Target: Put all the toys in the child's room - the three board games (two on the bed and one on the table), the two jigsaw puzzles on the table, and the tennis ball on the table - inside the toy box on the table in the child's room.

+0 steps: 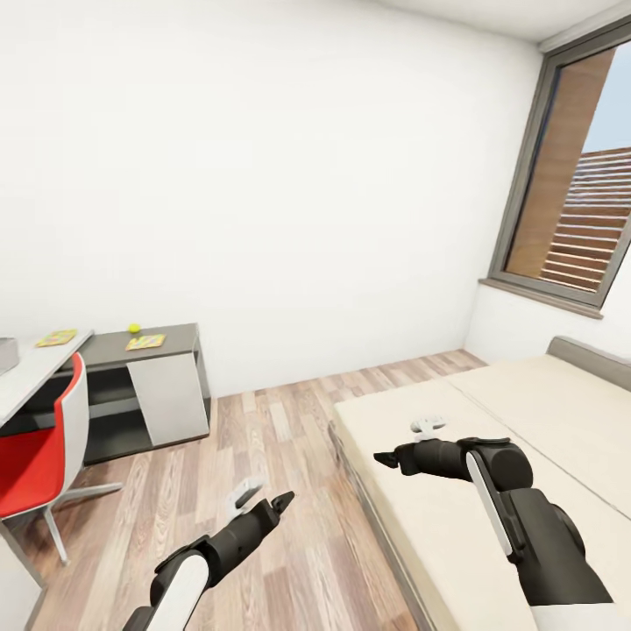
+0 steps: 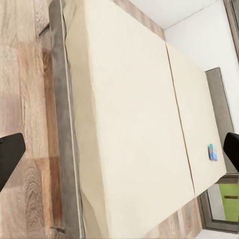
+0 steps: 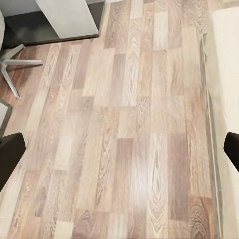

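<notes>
On the dark grey wing of the table lies one jigsaw puzzle with the yellow-green tennis ball just behind it; the other puzzle lies on the white desk top. A pale grey corner of the toy box shows at the picture's left edge. The bed stretches along the right. On its mattress, near the headboard, a small blue board game shows in the left wrist view. My left gripper hangs open over the floor beside the bed. My right gripper is open and empty above the bed's near corner.
A red swivel chair stands at the desk, its metal base spread over the wood floor. A white panel closes the right part of the wing's front. A window fills the right wall behind the bed.
</notes>
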